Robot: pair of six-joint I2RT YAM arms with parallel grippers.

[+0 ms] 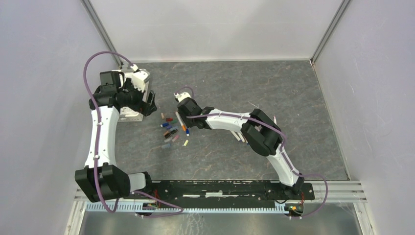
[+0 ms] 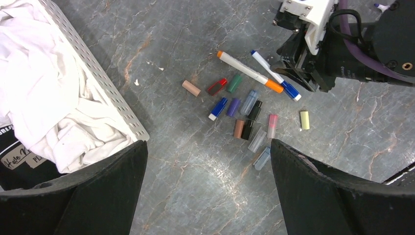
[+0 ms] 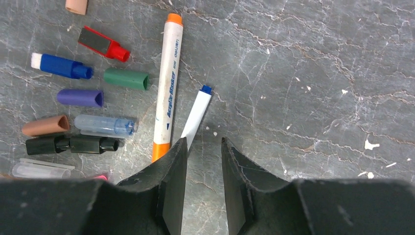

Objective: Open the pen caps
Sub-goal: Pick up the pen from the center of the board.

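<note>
Hidden: the blue pen runs in behind one finger of the right claw, so I lose its near end in the right wrist view and cannot tell whether the finger touches it.
Cut off: a clear cap and a pink one at the lower left of that view are half covered by the claw's body. A tan cap is clipped by the top edge.
Hard to make out: from the top camera the caps are only coloured specks.
Right claw: low over the bench, its fingers a narrow gap apart. I see only bare stone in the gap and nothing gripped.
Left claw: spread as wide as it goes and empty, hanging above the bench.
Pen caps: loose in a cluster on the bench, between the tray and the right claw.
Orange pen: lies beside the blue pen, at the cluster's edge.
Tray: a perforated white wall left of the caps, with crumpled white cloth inside.
</note>
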